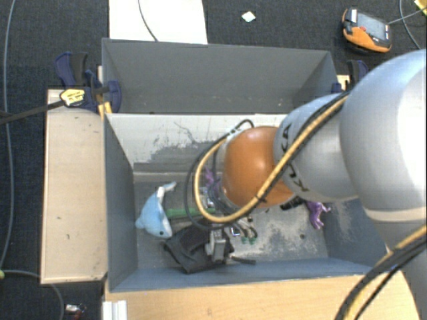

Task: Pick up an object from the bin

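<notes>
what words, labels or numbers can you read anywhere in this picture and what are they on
No text can be read.
The blue soft toy, the black cloth and the purple toy show no lettering.
The bin has plain grey walls.
The orange gadget on the floor has a screen, too small to read.

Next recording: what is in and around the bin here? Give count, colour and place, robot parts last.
bin: one, grey metal, middle of the view
plush sea animal: one, light blue, left of the bin floor
green rod: one, green, beside the plush, running under the arm
crumpled item: one, black, by the near wall; kind unclear
purple toy: one, purple, right of the floor, partly hidden
handheld device: one, orange and black, on the floor outside the bin, upper right
arm: one, silver-grey, reaching in from the right
orange cover: one, on the wrist
gripper: one, dark, low over the crumpled item
</notes>
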### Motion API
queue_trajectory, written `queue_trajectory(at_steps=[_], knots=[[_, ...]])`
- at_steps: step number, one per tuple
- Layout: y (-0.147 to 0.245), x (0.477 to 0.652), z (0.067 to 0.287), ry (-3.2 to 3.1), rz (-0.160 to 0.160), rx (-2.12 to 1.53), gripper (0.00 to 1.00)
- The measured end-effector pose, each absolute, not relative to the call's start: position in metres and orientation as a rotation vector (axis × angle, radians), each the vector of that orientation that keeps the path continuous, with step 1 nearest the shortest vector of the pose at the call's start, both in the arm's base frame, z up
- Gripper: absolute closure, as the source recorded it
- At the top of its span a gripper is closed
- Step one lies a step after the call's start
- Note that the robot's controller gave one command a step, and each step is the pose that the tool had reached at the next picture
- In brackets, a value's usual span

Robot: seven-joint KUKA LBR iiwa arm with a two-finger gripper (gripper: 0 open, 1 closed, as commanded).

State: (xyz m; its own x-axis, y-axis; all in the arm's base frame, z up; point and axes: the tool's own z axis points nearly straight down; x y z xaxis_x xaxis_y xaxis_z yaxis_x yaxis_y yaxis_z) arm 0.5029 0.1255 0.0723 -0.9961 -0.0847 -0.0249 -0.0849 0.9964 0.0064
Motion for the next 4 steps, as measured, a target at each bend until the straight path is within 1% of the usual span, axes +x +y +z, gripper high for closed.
queue_trajectory(at_steps=[1,2,3,4], knots=[[0.130,0.501,0.075,3.109,0.009,-0.140,0.00],[0.127,0.507,0.076,3.101,0.017,-0.121,1.00],[0.127,0.507,0.076,3.101,0.017,-0.119,1.00],[0.126,0.503,0.101,3.115,0.012,-0.117,1.00]])
